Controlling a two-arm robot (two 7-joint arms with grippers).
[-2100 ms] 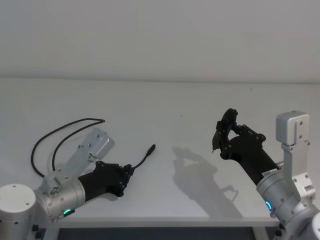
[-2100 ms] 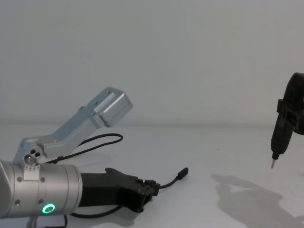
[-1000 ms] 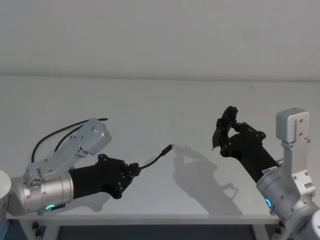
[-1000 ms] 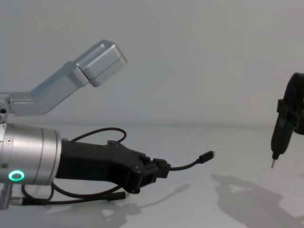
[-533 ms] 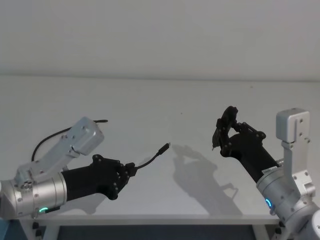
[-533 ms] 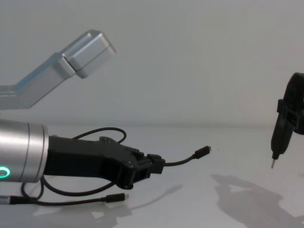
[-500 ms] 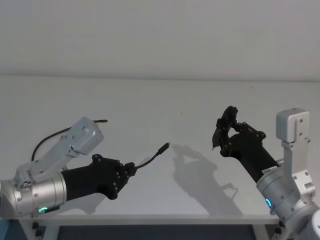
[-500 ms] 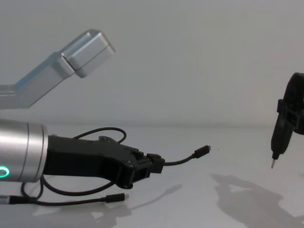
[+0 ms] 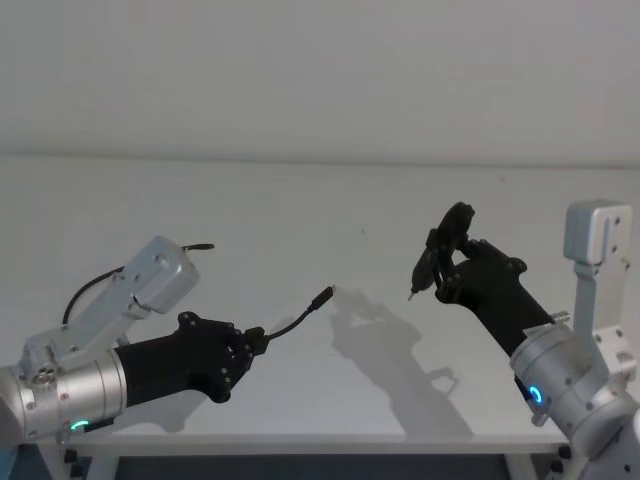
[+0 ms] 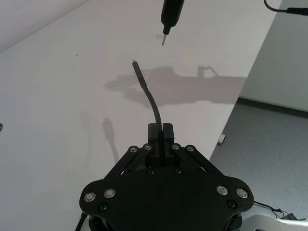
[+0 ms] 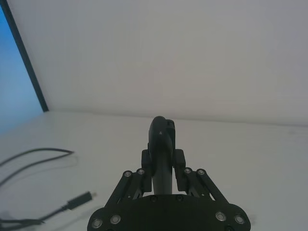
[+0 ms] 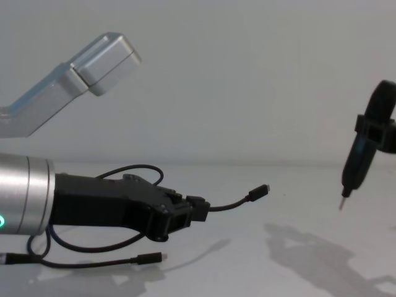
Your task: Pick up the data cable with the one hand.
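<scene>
**Left gripper and cable.** Your left gripper (image 9: 256,341) is raised above the white table (image 9: 300,220), on the left side of the head view. Its two black fingers (image 10: 166,131) are pressed together on the data cable (image 10: 156,109). The cable is pinched a short way back from one end.

**Free end.** From the fingertips, a short stretch of cable arcs forward and upward. It ends in a small plug (image 12: 259,191) that hangs in the air clear of the table. In the chest view the cable's shadow falls on the surface below it.

**Rest of the cable.** Behind the fingers, the cord drops under the gripper body and runs back along the table in loose loops (image 12: 133,168). The loops lie beside and behind the left arm. The second plug (image 12: 152,257) lies flat on the table, below and just behind the fingertips.

**Right gripper.** Your right gripper (image 11: 162,166) is held up over the right side of the table, well apart from the cable. Its fingers are clamped on either side of a slim black tool (image 12: 357,168). The tool's metal tip (image 9: 410,297) points downward and stands clear of the surface. The raised plug points roughly towards this tool, with open table between the two.
</scene>
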